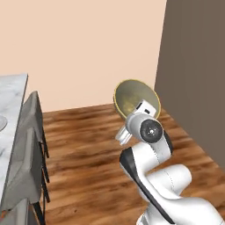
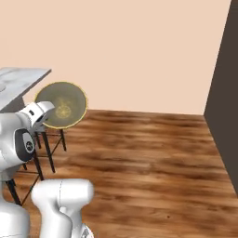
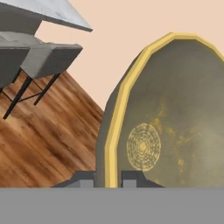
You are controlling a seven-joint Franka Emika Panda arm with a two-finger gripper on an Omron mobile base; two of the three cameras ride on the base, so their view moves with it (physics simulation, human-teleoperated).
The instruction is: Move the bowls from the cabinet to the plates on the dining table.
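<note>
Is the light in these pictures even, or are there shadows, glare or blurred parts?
Left base view: flat, even light; the bowl is soft-edged, and the wood floor shows pale streaks, no hard glare. Right base view: the dark wall is plain and shaded; no shadow falls under the stools. Hand view: the bowl's yellow rim looks angular, a rendering effect; nothing is out of focus.

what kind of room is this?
Likely a simulated kitchen-dining area: a white grey-veined marble table top with grey stools along it, wood plank floor, and the gripper pinching an olive, yellow-rimmed ceramic bowl.
</note>
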